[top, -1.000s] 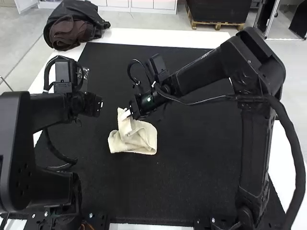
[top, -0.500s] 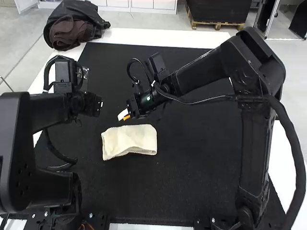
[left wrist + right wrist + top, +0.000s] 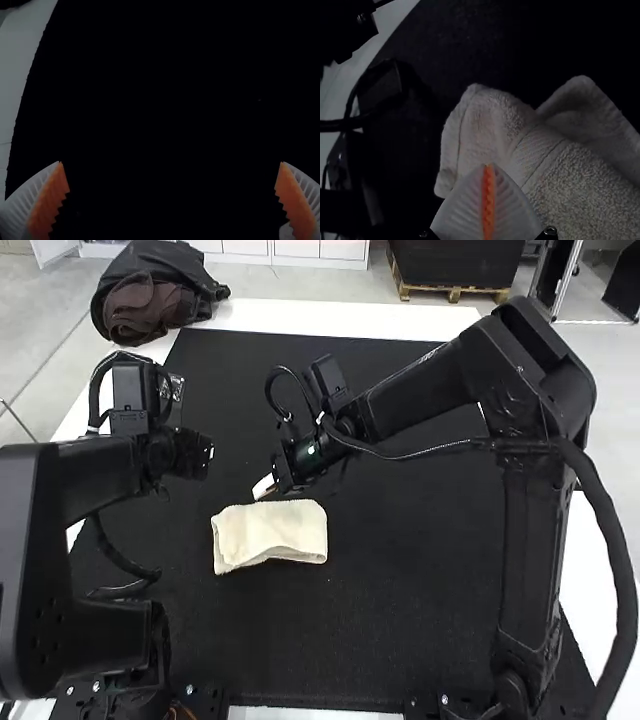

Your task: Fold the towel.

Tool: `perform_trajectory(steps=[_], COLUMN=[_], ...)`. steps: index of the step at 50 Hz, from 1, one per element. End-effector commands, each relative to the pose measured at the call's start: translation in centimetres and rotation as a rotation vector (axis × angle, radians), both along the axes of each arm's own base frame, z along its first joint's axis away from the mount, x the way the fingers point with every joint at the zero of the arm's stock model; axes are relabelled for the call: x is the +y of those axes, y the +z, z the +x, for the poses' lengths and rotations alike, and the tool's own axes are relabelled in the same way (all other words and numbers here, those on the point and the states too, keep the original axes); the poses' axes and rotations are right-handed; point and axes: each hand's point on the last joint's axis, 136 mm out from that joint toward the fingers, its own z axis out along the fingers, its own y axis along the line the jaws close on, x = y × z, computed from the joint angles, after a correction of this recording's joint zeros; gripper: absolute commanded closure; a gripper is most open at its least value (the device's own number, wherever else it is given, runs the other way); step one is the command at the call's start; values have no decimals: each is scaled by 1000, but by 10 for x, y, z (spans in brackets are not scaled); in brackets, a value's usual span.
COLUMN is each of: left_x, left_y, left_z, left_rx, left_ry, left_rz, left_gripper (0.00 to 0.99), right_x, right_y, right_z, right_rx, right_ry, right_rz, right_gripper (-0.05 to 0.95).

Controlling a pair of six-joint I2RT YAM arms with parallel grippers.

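Note:
The cream towel point(image 3: 270, 533) lies on the black mat as a small folded rectangle, with a slight raised gap along its near edge. Just beyond its far edge is my right gripper point(image 3: 263, 487). From the right wrist, the shut right gripper point(image 3: 489, 167) appears in front of the towel point(image 3: 575, 185), pads pressed together and no cloth seen between them. My left gripper point(image 3: 207, 455) hangs over the mat, to the left of the towel and farther off. In its own wrist view the left gripper point(image 3: 171, 162) has its fingers wide apart over dark mat.
A white tabletop border point(image 3: 330, 318) surrounds the black mat point(image 3: 400, 590). A dark bag with brown cloth point(image 3: 150, 305) rests at the far left corner. The right arm point(image 3: 430, 380) reaches across the mat, and cables hang along both arms.
The towel's lifted part has dropped from my right gripper and now lies down. That gripper let go, then closed and shifted slightly nearer the towel. The left arm has moved a little.

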Motion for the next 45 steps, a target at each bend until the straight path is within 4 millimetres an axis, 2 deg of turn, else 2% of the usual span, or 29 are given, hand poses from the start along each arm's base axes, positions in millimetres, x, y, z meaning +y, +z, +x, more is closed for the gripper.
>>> perform_trajectory(steps=[1,17,37,45], left_x=[4,4,5,3], left_y=[9,16,22,19], left_z=[1,3,6,5], left_rx=[-31,-51,-75,-72], left_ry=[18,17,16,11], left_rz=[-1,1,6,-4], left_gripper=[28,28,28,28], right_x=[3,9,19,19], right_y=[11,-23,-60,-76], right_z=[-4,-6,-33,-35], right_rx=[-14,-1,40,37], right_ry=[21,38,107,108], right_rz=[36,24,3,6], right_gripper=[920,920,920,920])
